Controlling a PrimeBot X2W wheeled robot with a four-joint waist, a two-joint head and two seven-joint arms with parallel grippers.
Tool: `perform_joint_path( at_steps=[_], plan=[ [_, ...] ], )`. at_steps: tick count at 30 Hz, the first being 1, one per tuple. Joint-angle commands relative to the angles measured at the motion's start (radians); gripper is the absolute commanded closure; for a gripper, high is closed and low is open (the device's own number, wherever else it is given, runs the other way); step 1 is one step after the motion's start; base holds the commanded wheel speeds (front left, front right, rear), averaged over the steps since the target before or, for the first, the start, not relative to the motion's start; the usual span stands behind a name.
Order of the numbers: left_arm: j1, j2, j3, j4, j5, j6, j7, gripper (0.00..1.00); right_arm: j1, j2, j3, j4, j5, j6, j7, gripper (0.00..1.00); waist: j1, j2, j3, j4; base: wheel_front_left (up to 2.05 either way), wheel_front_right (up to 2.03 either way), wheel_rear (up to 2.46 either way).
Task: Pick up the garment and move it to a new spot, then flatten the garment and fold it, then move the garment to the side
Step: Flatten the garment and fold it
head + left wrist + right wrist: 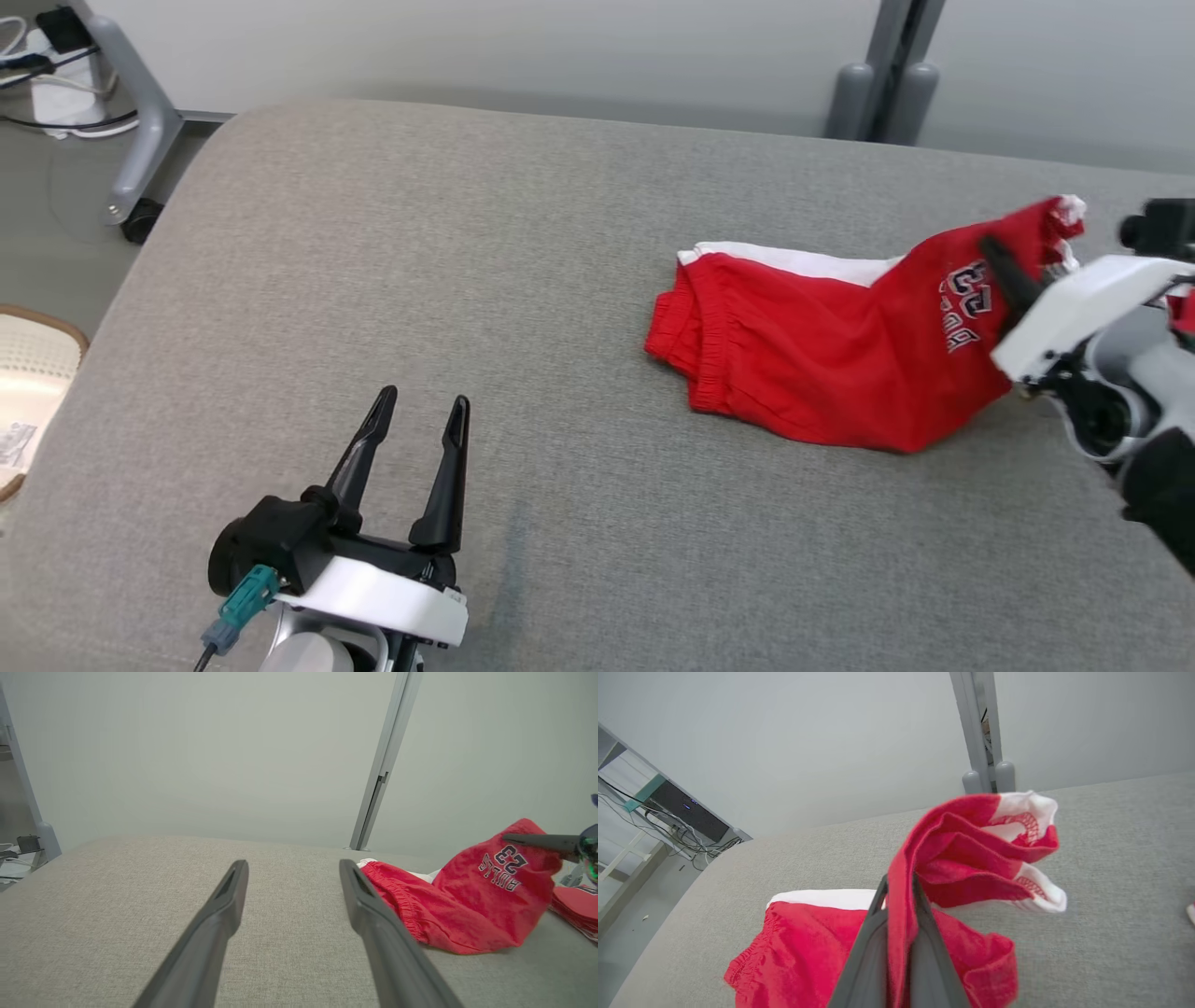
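- right gripper point(999, 261), far right, jaws pinched on the lifted end of the red garment point(803, 345)
- left gripper point(423, 399), lower left, jaws wide, well clear

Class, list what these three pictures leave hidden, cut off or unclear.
- Head view: far finger of the right gripper, hidden behind the red shorts.
- Left wrist view: another red item, cut by the right edge; unidentifiable.
- Head view: woven item, cut by the left edge.
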Motion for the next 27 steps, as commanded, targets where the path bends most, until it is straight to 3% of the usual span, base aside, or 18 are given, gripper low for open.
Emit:
perform_joint_path(
  at_steps=[1, 12, 24, 27],
  plan=[
    [0.015, 0.003, 0.000, 0.002, -0.005, -0.004, -0.001, 0.00, -0.010, 0.014, 0.006, -0.005, -0.008, 0.000, -0.002, 1.00, 0.0000, -0.0001, -0.007, 0.013, 0.00, 0.00, 0.00],
    [-0.002, -0.002, -0.019, 0.025, -0.017, -0.002, -0.001, 0.00, -0.040, 0.154, 0.057, 0.092, -0.016, 0.000, 0.054, 1.00, 0.0000, -0.0001, -0.007, 0.119, 0.00, 0.00, 0.00],
    [-0.016, -0.003, -0.036, 0.032, -0.022, 0.000, -0.001, 0.00, -0.053, 0.231, 0.075, 0.207, -0.014, 0.000, 0.076, 1.00, 0.0000, -0.0001, 0.023, 0.210, 0.00, 0.00, 0.00],
    [-0.021, -0.004, -0.040, 0.031, -0.027, 0.006, -0.001, 0.00, -0.057, 0.244, 0.082, 0.219, -0.014, 0.000, 0.090, 0.80, 0.0000, -0.0001, 0.028, 0.212, 0.00, 0.00, 0.00]
  ],
)
